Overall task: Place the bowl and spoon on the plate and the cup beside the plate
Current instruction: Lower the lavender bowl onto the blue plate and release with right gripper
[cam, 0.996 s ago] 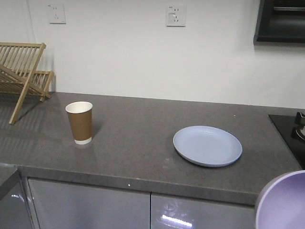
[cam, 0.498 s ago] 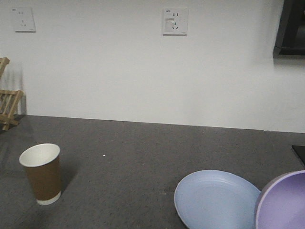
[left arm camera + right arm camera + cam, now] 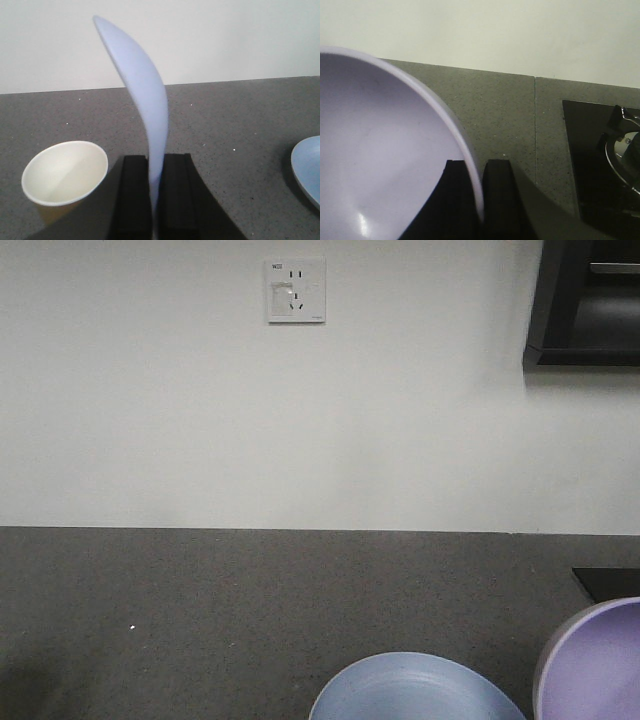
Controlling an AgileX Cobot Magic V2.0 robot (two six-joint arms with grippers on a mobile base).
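Spoon (image 3: 145, 100): long axis upright, tip pointing up, lower end pinched in the left claw (image 3: 154, 200).
Bowl (image 3: 375, 150): tilted, rim clamped by the right claw (image 3: 477, 200).
Cup (image 3: 65, 172): upright on the counter (image 3: 240, 115), left of the left claw.
Plate (image 3: 415, 690): on the counter, beside the bowl.

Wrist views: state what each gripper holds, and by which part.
Left gripper clamps the spoon by its narrow lower end; right gripper clamps the bowl by its rim.

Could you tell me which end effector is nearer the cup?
Left: the left end effector sits beside the cup; the right end effector, gripping the bowl, sees no cup.
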